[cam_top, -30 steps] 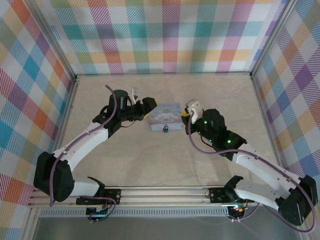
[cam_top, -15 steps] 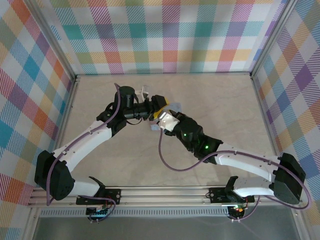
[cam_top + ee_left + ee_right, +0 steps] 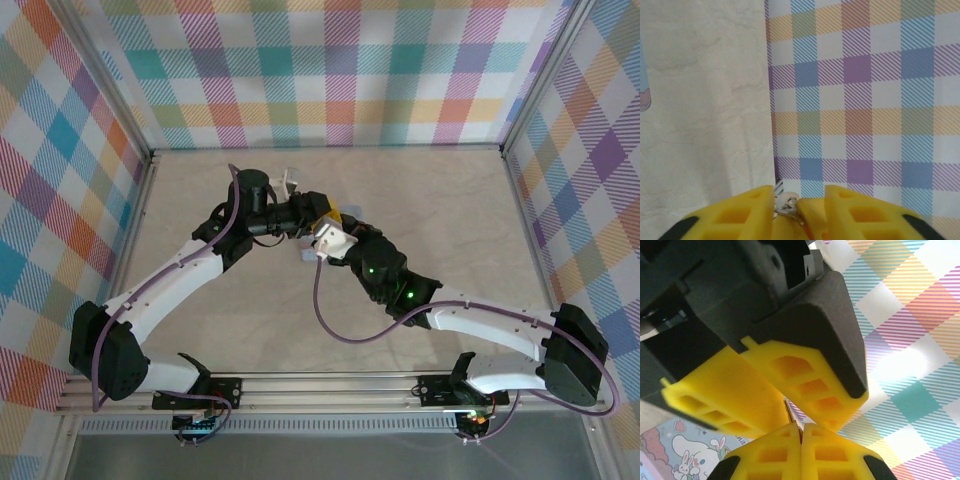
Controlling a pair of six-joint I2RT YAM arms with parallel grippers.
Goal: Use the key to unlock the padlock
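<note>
Since a second back your right gripper (image 3: 801,430) had swung off the 3 o'clock side of the tin (image 3: 675,455) and across it, tip to tip with the left gripper (image 3: 799,198). Over the last half second it hardly budged.

To me this looked like a key handover, nowhere near the padlock yet. Your next move needed one side to let go cleanly, then a careful line-up on the keyhole.

The left jaws were narrow, closing on the key (image 3: 789,206), a small silvery bit. The right jaws were pressed nearly together on a thin sliver poking up at 11 o'clock, probably the same key. The tin sat at their 8 o'clock.
</note>
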